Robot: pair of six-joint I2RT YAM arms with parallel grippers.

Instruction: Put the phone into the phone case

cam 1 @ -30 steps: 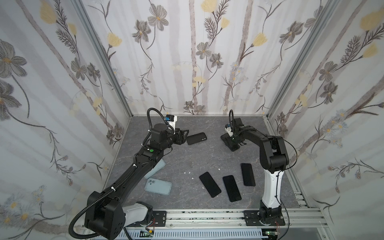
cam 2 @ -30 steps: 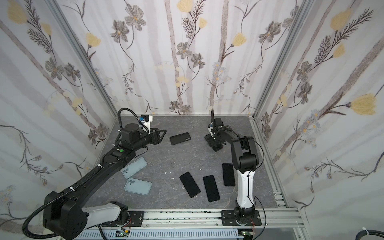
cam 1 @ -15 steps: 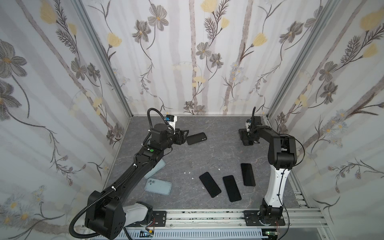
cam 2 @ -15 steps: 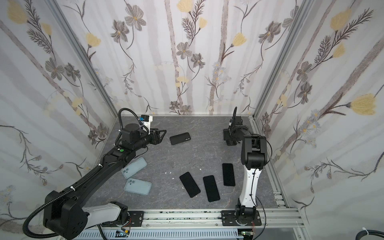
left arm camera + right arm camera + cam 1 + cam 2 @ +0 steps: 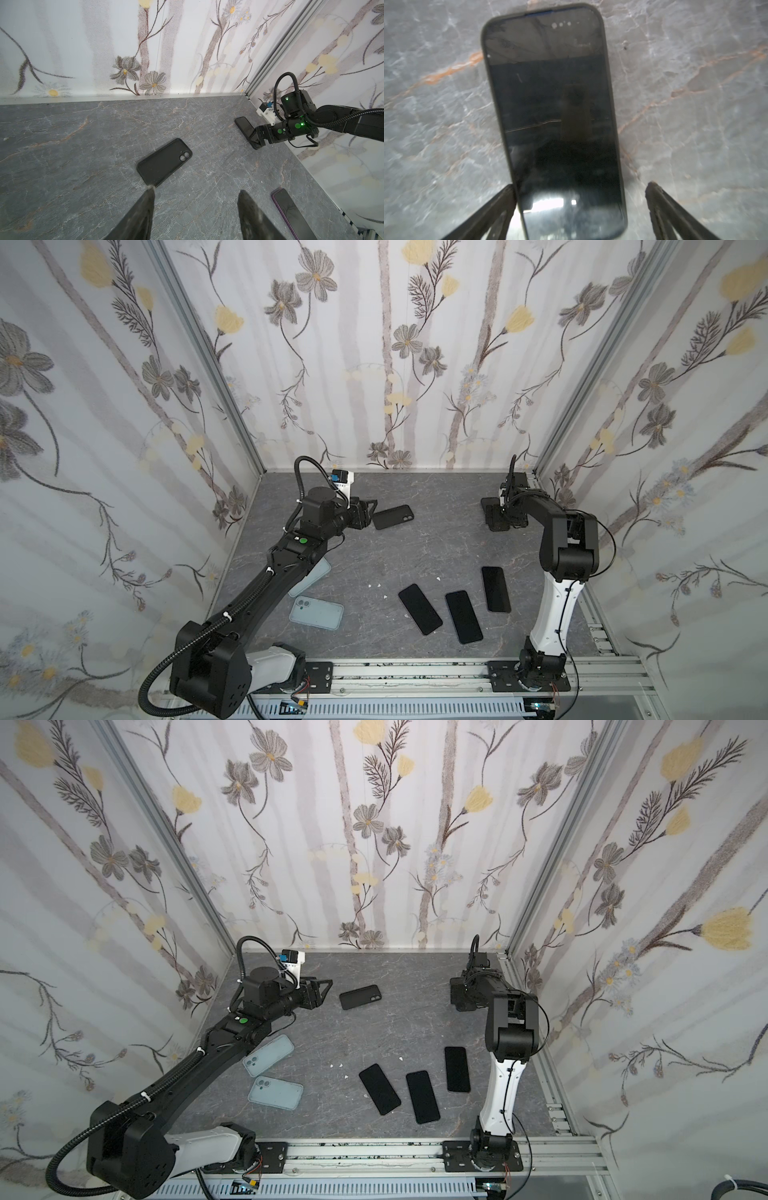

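Grey marble table (image 5: 415,547) inside floral walls (image 5: 415,364). Far right of the empty black case (image 5: 392,516): 1 cased phone (image 5: 554,116), between spread right fingers (image 5: 500,204), unclamped. Left of that case, left fingers (image 5: 144,209) apart, empty. Likely 1 done; in front, 3 bare phones (image 5: 419,608) (image 5: 463,617) (image 5: 495,589), 2 pale cases (image 5: 268,1055) (image 5: 275,1092) waiting.

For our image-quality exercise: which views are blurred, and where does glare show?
Right wrist view: soft, smeared; white glare on the cased phone near the right gripper. Left wrist view: black case crisp, left gripper fingers blurred. Both top views: sharp, evenly lit.
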